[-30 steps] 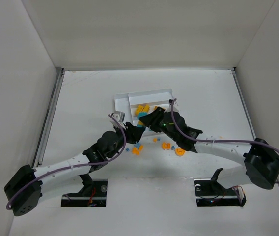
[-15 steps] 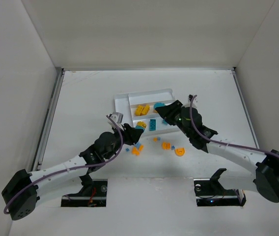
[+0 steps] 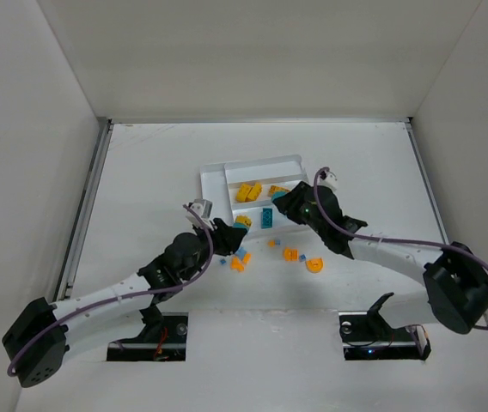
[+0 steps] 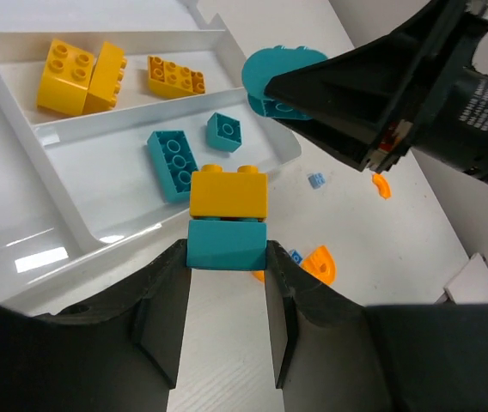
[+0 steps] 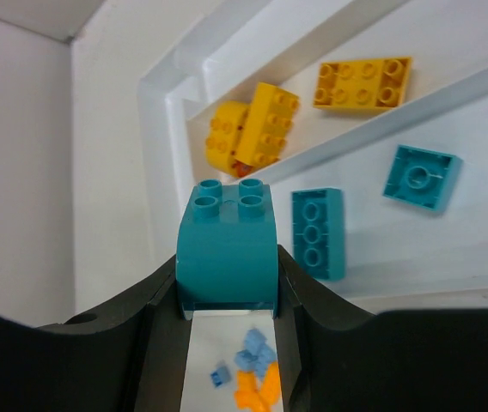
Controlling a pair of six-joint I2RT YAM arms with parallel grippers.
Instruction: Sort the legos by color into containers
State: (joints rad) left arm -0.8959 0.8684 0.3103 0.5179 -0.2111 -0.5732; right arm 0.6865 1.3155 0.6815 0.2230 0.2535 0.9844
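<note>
My left gripper (image 3: 229,233) (image 4: 227,262) is shut on a teal brick (image 4: 227,245) with a yellow brick (image 4: 228,193) stacked on it, held just in front of the white tray's near edge (image 4: 132,257). My right gripper (image 3: 281,200) (image 5: 228,296) is shut on a teal rounded piece (image 5: 228,249) (image 4: 277,79), held above the tray (image 3: 213,177) near its right end. One tray section holds yellow bricks (image 5: 248,133) (image 4: 81,75). The section beside it holds two teal bricks (image 5: 318,232) (image 4: 173,165).
Loose orange pieces (image 3: 238,263) (image 3: 314,264) and small light blue pieces (image 3: 244,256) (image 5: 257,350) lie on the table in front of the tray. Side walls stand left and right. The two grippers are close to each other.
A second ago both grippers were together at the tray's near edge. The right gripper has moved a short way to the right with the teal rounded piece. The left gripper shifted only slightly.
</note>
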